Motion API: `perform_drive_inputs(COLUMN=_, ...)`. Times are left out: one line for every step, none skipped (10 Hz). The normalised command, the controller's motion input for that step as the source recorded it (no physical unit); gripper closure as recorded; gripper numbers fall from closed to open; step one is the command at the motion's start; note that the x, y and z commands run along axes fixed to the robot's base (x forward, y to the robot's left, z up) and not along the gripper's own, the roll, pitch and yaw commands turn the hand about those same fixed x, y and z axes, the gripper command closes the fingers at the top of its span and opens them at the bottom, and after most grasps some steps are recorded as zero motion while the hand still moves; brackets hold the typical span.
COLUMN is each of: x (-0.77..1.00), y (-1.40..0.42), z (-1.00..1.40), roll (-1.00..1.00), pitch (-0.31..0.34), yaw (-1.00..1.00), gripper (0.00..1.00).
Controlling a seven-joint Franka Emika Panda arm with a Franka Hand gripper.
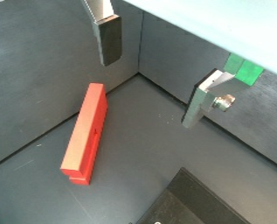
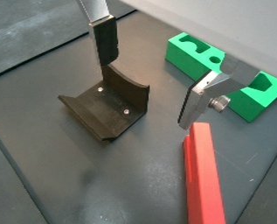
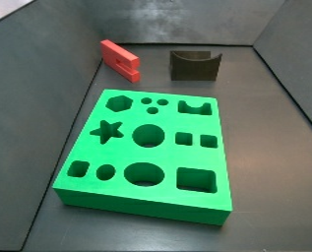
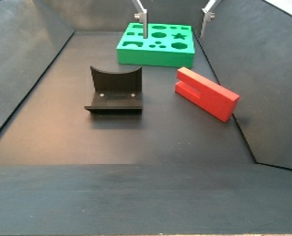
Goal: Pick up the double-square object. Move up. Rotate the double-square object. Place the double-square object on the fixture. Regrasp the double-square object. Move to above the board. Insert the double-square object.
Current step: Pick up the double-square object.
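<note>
The end effector (image 2: 152, 83) hangs with its fingers (image 1: 110, 42) spread wide and nothing between them, above the dark floor, while the double-square object (image 4: 206, 93) lies untouched on its long edge near a side wall, beside the fixture (image 4: 113, 90) and short of the board (image 3: 149, 148). A descent off the narrow block's centre could tip or skid it against the wall.
</note>
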Motion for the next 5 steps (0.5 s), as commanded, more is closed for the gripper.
perform_drive_inputs(x=-0.25, y=0.0, z=-0.13, roll=-0.1, pitch=-0.09, yaw=0.0, gripper=0.0)
perform_drive_inputs(x=-0.58, y=0.0, z=-0.38, roll=-0.08, pitch=-0.191, yaw=0.14, gripper=0.0)
perform_drive_inputs(x=-0.79, y=0.0, z=-0.72, roll=0.0, pitch=-0.251, yaw=0.21, gripper=0.0)
perform_drive_inputs(x=-0.8, y=0.03, z=-0.81, roll=0.06, pitch=-0.224, yaw=0.27, gripper=0.0)
perform_drive_inputs(x=-0.65, y=0.0, z=-0.85, roll=0.1, pitch=-0.193, yaw=0.43, gripper=0.0)
